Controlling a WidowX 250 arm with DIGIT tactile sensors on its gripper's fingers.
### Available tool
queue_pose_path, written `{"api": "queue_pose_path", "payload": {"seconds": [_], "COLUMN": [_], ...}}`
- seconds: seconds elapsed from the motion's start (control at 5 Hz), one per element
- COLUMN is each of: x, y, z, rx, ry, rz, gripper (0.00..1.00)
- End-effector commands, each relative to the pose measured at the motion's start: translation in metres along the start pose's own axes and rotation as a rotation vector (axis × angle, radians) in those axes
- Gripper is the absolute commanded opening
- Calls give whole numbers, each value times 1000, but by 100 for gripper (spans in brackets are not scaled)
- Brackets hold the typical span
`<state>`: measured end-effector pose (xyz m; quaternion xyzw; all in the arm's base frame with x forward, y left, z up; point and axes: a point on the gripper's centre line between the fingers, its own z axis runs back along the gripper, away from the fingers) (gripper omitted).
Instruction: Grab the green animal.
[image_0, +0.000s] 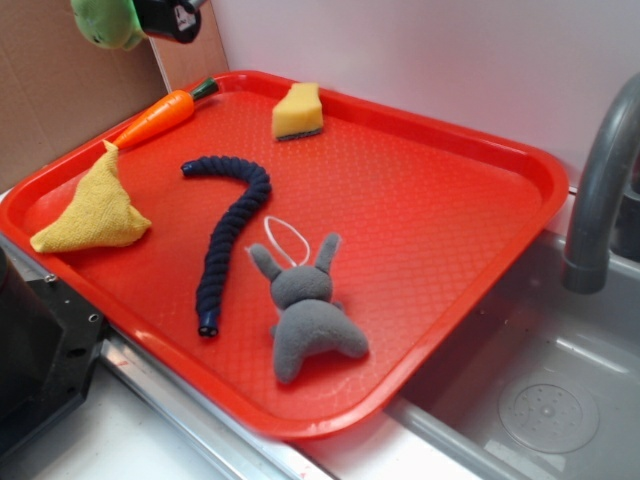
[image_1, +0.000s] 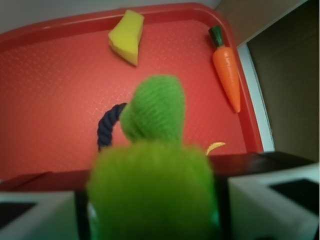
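The green animal (image_0: 105, 22) hangs at the top left of the exterior view, high above the red tray (image_0: 450, 190), held in my gripper (image_0: 135, 18). In the wrist view the fuzzy lime-green animal (image_1: 152, 165) fills the space between my two fingers, its rounded body pressed between them and a knitted green part sticking forward. My gripper (image_1: 152, 210) is shut on it. Most of the gripper is cut off by the top edge of the exterior view.
On the tray lie a grey bunny plush (image_0: 305, 310), a dark blue rope toy (image_0: 225, 240), a yellow cloth (image_0: 95, 210), an orange carrot (image_0: 160, 117) and a yellow sponge wedge (image_0: 298, 110). A sink (image_0: 540, 400) with a grey faucet (image_0: 600, 190) sits at the right.
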<state>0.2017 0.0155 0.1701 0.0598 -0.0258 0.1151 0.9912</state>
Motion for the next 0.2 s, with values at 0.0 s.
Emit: {"api": "queue_pose_path", "payload": {"seconds": [0.0], "x": [-2], "y": [-13], "z": [-2], "rx": [-10], "ry": [10], "rz": [-8], "gripper": [0]}}
